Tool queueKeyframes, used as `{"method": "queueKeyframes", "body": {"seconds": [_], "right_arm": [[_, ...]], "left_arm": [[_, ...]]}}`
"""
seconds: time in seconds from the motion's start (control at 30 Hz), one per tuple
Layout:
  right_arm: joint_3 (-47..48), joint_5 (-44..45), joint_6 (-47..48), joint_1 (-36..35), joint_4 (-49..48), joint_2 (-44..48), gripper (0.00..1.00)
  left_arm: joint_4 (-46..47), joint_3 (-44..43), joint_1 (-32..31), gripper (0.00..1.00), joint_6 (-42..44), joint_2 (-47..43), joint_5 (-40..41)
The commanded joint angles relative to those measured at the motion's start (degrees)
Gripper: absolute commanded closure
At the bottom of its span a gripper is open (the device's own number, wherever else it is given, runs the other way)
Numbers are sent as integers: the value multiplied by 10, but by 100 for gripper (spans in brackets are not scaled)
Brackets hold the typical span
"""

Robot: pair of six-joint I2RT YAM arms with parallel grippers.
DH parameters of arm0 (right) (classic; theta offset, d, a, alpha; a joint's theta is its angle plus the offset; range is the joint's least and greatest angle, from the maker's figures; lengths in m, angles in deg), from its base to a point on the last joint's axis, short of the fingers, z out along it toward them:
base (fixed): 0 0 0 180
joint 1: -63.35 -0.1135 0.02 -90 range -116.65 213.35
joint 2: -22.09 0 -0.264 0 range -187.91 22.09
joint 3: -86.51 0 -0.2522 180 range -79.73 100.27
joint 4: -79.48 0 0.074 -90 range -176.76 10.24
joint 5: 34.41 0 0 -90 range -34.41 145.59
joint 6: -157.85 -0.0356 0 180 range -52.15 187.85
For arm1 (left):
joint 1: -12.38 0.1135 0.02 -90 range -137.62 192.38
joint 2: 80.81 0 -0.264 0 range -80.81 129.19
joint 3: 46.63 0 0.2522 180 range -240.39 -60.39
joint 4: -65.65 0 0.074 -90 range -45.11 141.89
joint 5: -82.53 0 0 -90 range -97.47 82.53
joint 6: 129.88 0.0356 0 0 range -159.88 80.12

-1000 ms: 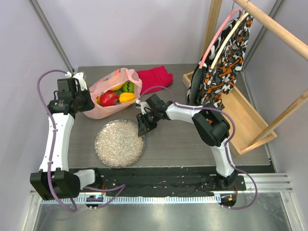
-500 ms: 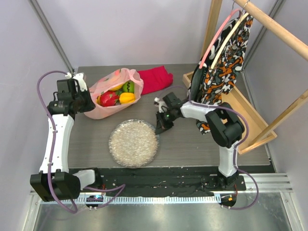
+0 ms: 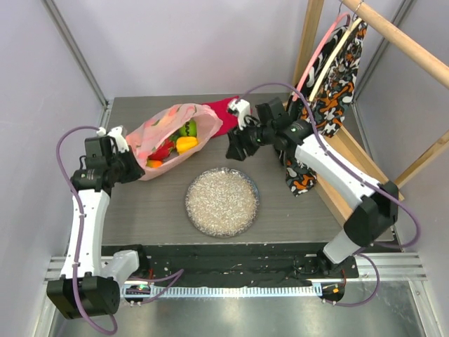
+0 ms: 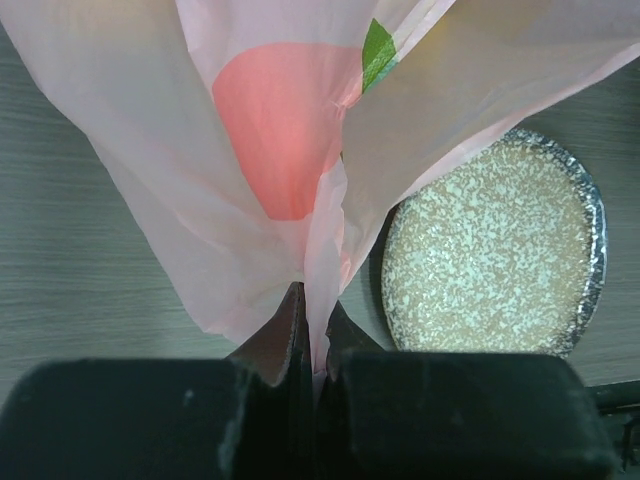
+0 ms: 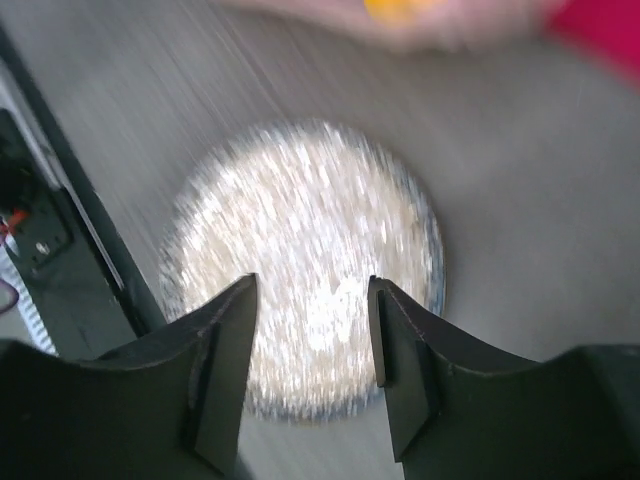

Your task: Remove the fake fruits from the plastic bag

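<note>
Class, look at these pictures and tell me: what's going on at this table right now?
The left tool is pinched shut on one end of the pink plastic bag, and the fake fruits are all inside it. The right tool is open and empty, hovering above the table close to the bag's open end, with the plate nearby. No fruit has been taken out yet.

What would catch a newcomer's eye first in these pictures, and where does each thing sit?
The pale pink plastic bag stands out at the far left, bright fake fruits showing inside, its near end pinched in the shut left gripper. The glittery round plate lies mid-table, the open right gripper just beyond it. A bold patterned cloth hangs on the wooden rack at right.
</note>
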Motion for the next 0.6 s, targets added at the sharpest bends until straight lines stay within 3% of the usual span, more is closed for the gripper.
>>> {"method": "queueKeyframes", "body": {"seconds": [0.0,0.07,0.3,0.47,0.57], "right_arm": [[59,-4,80,-84,-103,38,47],[61,22,88,-124,-151,13,49],[150,78,52,-160,-241,-128,62],[237,115,6,-163,-265,-230,67],[252,116,6,-164,-265,-244,67]], "left_arm": [[2,21,19,99,-30,-31,-39],[-1,26,28,99,-33,-38,-47],[-24,22,30,99,-24,-68,-42],[-29,18,41,99,-28,-85,-45],[-30,21,51,99,-38,-89,-54]]}}
